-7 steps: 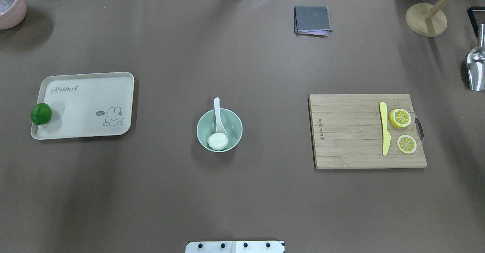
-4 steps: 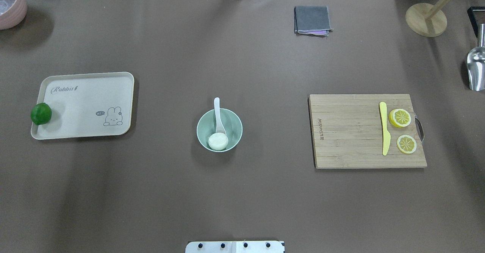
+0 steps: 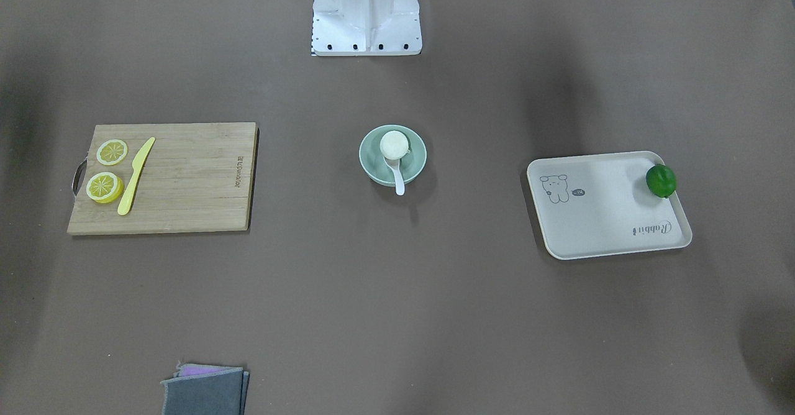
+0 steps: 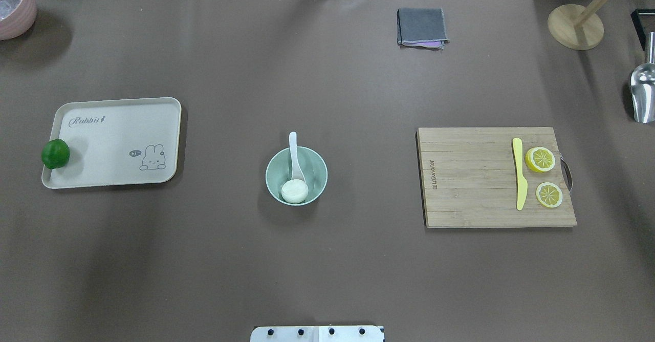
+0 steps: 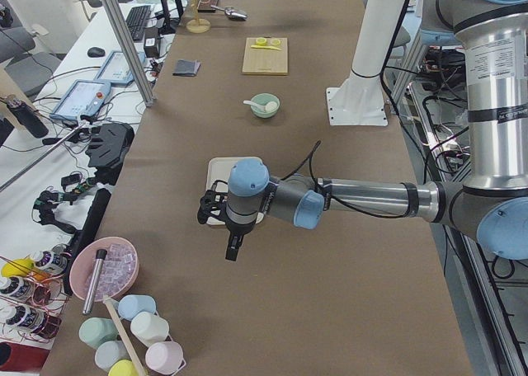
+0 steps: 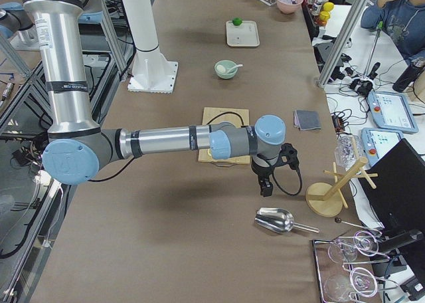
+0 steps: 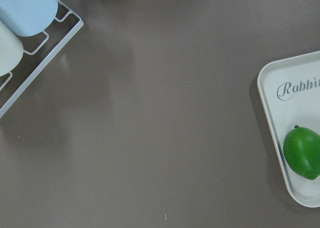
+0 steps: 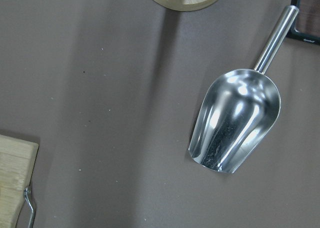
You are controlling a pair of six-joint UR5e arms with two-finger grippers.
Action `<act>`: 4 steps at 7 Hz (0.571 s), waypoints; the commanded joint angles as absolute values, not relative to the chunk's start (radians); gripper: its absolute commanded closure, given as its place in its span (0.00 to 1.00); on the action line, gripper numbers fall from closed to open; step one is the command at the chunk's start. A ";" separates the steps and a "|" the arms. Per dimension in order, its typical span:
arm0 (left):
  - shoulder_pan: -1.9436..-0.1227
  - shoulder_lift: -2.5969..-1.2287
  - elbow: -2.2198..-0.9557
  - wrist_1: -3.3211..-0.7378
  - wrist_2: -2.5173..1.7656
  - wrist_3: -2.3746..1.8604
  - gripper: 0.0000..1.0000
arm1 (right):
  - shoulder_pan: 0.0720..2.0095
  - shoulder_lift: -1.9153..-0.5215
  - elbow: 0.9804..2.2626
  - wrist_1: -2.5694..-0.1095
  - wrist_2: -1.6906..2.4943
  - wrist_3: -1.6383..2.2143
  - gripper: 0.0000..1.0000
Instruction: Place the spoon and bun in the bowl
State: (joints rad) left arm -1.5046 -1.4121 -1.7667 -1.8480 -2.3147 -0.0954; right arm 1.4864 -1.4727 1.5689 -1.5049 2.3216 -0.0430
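No shift: spoon (image 4: pixel 292 152), bun (image 4: pixel 295 191) in bowl (image 4: pixel 316 172)

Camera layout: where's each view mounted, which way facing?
Front-facing: across table, steeply down; robot base at top.
Overhead: behind robot, forward-down; base edge at bottom.
Exterior left: left table end; left arm near.
Exterior right: right end; right arm near.
Left wrist: down onto lime, tray; no robot parts.
Right wrist: down onto scoop; none.
Shared: first two show bowl mid-table.
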 commanded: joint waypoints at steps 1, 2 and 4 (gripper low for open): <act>-1.503 -1.411 -1.749 -1.852 -2.313 -0.091 0.02 | 1.486 -1.493 1.559 -1.505 2.324 -0.041 0.00; -1.503 -1.410 -1.750 -1.852 -2.315 -0.091 0.02 | 1.486 -1.485 1.568 -1.505 2.322 -0.043 0.00; -1.499 -1.413 -1.726 -1.856 -2.313 -0.091 0.02 | 1.486 -1.491 1.612 -1.505 2.332 -0.040 0.00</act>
State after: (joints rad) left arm -1.5020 -1.4113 -1.7453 -1.8532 -2.3137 -0.0906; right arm 1.4864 -1.4863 1.5814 -1.5048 2.3273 -0.0414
